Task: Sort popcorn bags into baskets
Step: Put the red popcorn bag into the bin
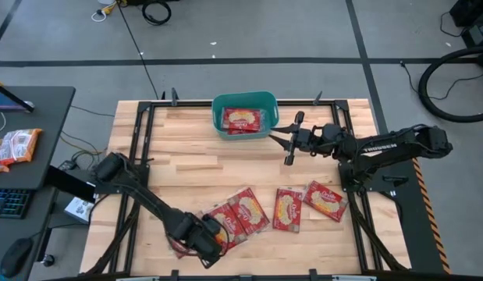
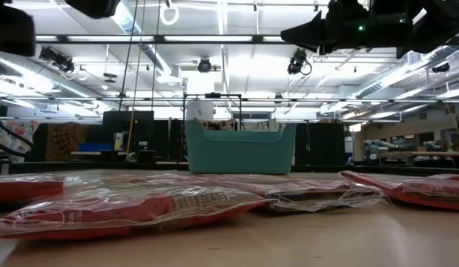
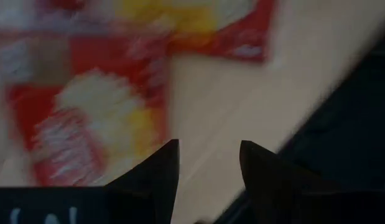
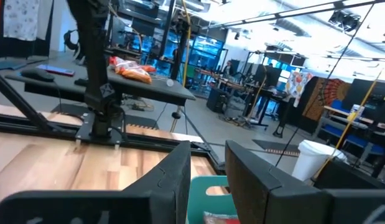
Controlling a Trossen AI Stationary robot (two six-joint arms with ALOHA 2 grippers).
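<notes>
While my left gripper (image 1: 212,244) hangs low at the table's near edge, fingers spread and empty, a popcorn bag (image 1: 228,224) lies just beside its tips. More bags (image 1: 288,210) lie in a loose row to the right, bare wood (image 1: 179,148) beyond them. My right gripper (image 1: 282,140), fingers apart and holding nothing, hovers beside the teal basket (image 1: 245,99), where a bag (image 1: 241,119) already lies.

Table (image 1: 186,176) is pale butcher-block wood, smooth and matt. Popcorn bags (image 2: 133,208) sit in glossy, crinkly clear plastic wrap that catches the lights. Basket (image 2: 240,152) looks like smooth teal plastic, semi-matt. Black metal frame (image 1: 140,125) rings the tabletop.
</notes>
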